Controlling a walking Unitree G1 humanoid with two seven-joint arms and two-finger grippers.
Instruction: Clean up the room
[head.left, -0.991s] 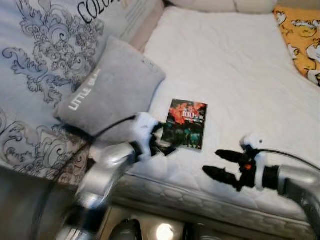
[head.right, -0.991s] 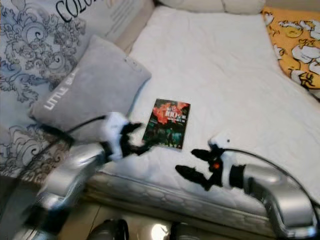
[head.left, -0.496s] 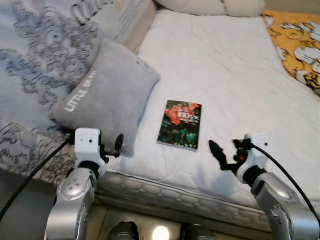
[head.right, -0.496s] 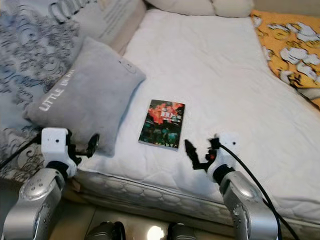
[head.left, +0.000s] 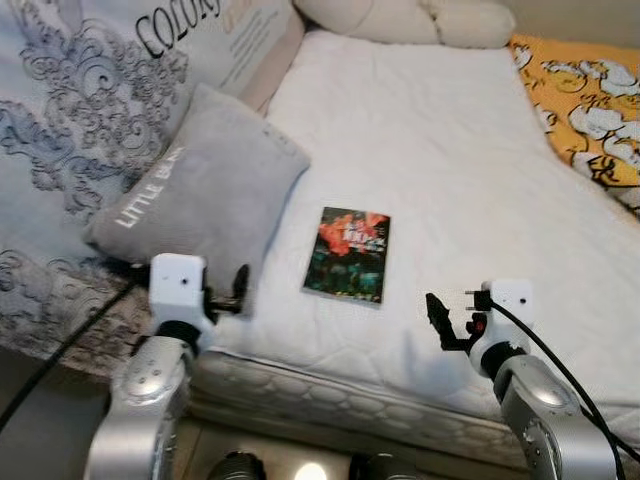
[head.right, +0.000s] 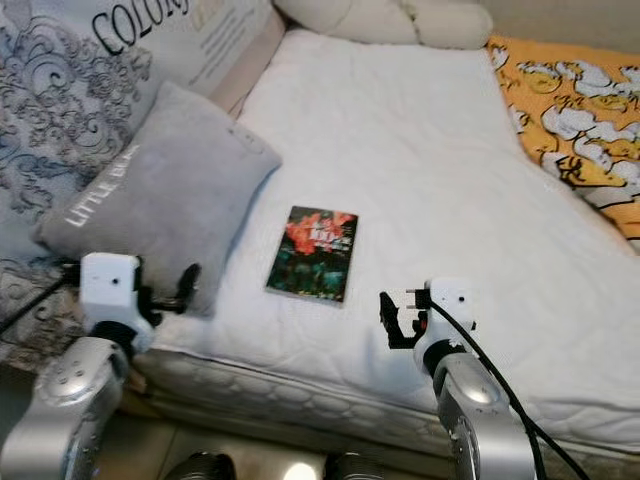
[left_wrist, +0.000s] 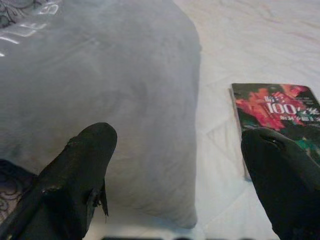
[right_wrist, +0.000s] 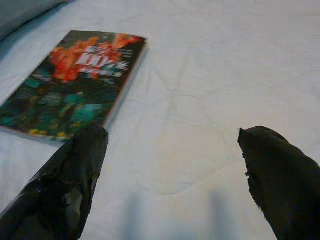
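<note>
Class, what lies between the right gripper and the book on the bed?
Nothing: between the right gripper and the book is bare white mattress, shown in both eye views.

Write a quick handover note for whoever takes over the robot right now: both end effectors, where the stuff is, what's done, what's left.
Left end effector: open, empty, raised at the near edge of the grey pillow.
Right end effector: open, empty, over the white mattress near the book's right side.
Book: flat, cover up, on the mattress beside the pillow, untouched.
Patterned quilt on the left, yellow blanket on the right.
Done: nothing held.
Left: probably pick up the book, then tidy the bedding.
</note>
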